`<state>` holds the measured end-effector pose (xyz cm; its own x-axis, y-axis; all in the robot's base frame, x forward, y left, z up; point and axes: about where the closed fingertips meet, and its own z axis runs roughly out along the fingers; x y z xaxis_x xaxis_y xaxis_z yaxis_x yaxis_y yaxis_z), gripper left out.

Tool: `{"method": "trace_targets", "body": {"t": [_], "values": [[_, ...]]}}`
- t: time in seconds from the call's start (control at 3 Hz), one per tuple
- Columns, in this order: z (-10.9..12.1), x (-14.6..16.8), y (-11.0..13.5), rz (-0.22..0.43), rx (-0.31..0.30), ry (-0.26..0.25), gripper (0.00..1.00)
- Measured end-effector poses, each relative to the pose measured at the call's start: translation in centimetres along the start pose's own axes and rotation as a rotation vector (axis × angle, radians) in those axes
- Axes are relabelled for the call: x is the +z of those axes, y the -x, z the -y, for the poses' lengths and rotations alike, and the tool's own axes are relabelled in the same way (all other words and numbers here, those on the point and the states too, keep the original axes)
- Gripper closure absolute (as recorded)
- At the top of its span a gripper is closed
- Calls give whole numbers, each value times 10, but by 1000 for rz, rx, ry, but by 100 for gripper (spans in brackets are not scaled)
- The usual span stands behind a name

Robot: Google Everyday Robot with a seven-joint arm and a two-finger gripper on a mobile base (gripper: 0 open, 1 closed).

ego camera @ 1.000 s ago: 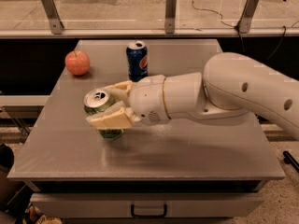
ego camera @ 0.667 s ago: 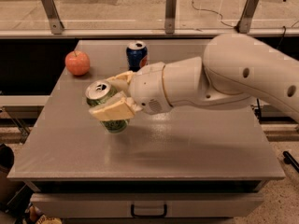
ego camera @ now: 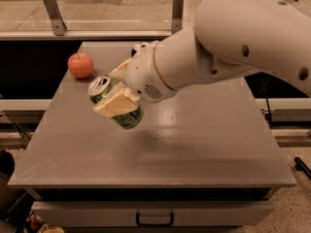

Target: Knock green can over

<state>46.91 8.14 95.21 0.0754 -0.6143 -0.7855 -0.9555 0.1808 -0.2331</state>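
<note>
The green can is a shiny green drink can with a silver top and pull-tab. It is tilted hard, its top pointing up and to the left, and it hangs above the grey table left of centre. My gripper is shut on the green can, with one cream fingertip across its front and the other behind it. The big white arm reaches in from the upper right. The dark blue can is hidden behind the arm.
A red apple sits on the table at the far left, a little behind the can. A drawer with a dark handle is under the table's front edge. Metal rail posts stand behind the table.
The arm has risen toward the camera, lifting the can off the table. The can has gone from near upright to strongly tilted. The blue can is now hidden behind the arm.
</note>
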Motion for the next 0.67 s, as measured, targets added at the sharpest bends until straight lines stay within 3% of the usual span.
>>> {"method": "trace_targets", "body": {"t": [0.33, 0.67], "values": [[-9, 0, 1, -133, -12, 20, 100], [-13, 8, -18, -290, 10, 45, 100]]}}
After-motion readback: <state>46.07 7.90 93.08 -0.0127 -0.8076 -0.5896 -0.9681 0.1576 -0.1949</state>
